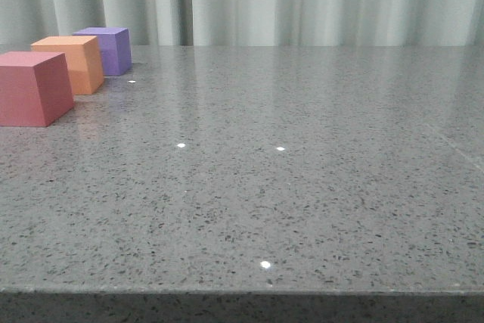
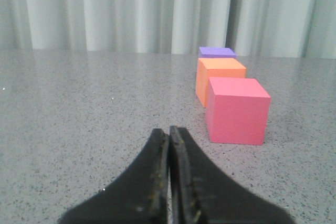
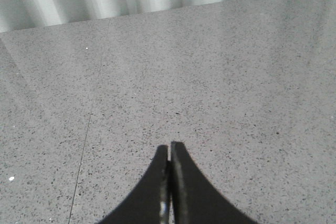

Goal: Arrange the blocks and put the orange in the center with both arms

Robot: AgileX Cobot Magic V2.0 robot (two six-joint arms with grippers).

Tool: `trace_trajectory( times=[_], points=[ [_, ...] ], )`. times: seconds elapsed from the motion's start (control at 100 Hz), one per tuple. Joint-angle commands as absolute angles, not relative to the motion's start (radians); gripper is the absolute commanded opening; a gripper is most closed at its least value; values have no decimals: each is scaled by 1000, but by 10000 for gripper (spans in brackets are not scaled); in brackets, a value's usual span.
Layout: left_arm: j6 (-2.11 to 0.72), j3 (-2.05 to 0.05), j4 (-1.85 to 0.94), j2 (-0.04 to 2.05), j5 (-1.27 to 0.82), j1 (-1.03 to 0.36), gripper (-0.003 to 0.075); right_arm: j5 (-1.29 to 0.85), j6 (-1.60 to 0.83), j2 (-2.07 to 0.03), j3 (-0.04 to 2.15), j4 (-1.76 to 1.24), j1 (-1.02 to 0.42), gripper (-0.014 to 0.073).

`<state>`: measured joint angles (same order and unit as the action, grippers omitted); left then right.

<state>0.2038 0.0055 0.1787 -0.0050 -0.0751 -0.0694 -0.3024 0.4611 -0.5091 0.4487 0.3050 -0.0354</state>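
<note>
Pincers [image 2: 169, 132] [image 3: 169, 148] only in wrist views

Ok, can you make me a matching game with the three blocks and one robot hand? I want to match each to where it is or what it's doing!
Things:
1. pink block
2. orange block
3. purple block
4. left hand

Places or states:
A. middle of the row
B. shut, holding nothing
C. farthest back, by the curtain
D. front of the row, nearest the front view camera

Pairs: 1-D, 2-A, 3-C, 4-B
</note>
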Motion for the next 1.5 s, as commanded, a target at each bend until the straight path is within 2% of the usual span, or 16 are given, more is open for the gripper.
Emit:
trace_trajectory(
  times=[0.0,1.31,1.49],
  points=[
    [205,44,191,-33,25,-66,-20,-224,457,-511,472,326,-32,-68],
    [205,48,191,-36,33,-66,-20,-222,456,-510,463,338,-32,-68],
    [205,48,191,-36,33,-66,-20,-178,387,-455,424,321,-32,-68]
  ],
)
